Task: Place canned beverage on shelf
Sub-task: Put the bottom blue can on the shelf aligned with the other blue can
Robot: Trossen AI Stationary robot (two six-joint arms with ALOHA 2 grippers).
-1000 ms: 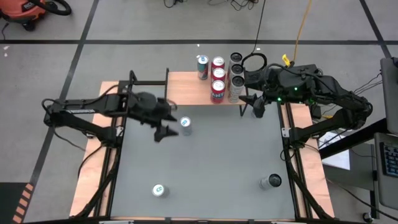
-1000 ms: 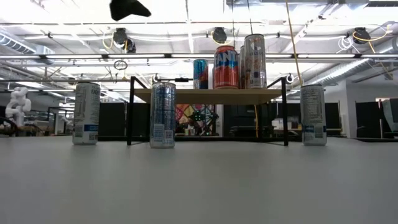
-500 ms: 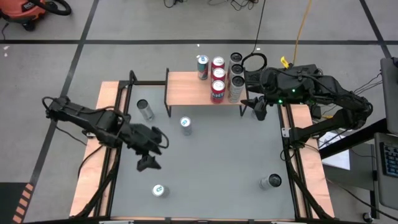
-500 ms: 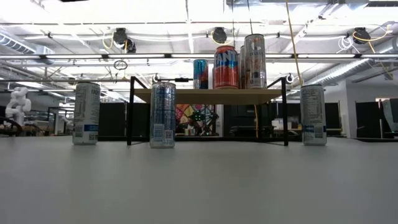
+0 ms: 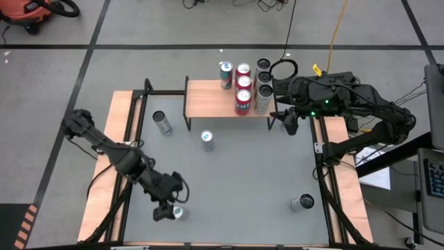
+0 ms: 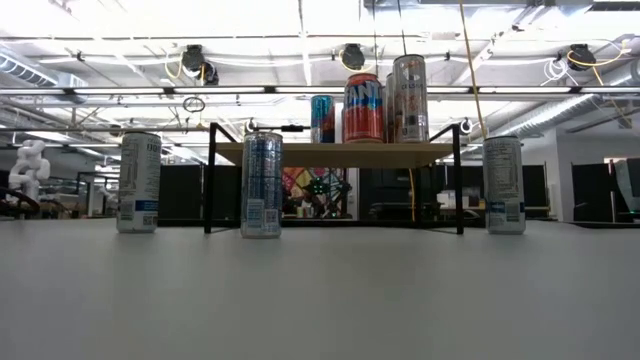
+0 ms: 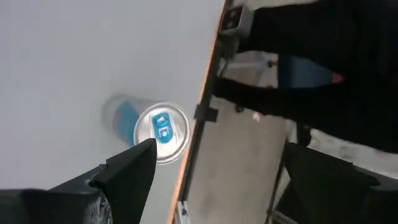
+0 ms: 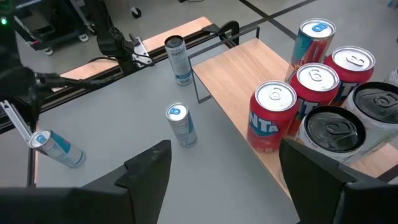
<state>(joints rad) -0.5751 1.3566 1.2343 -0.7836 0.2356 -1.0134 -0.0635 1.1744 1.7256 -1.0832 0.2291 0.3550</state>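
A: Left pincer [image 5: 164, 210], jaws spread and empty, hovers beside the blue-topped can [image 5: 178, 212] at the tabletop [image 5: 243, 180] edge farthest from the shelf [image 5: 208, 98]; a second ago it hung near the shelf.

B: Meaning?

A: Likely a fresh pick-up begins; this can is the next beverage to go up.

B: Its look?

A: Upright, slim, silver with a blue tab, well apart from the shelf, which already carries seven cans.

B: Right pincer [image 5: 288, 123]?

A: Unchanged, jaws apart and empty, just beside the shelf's end.
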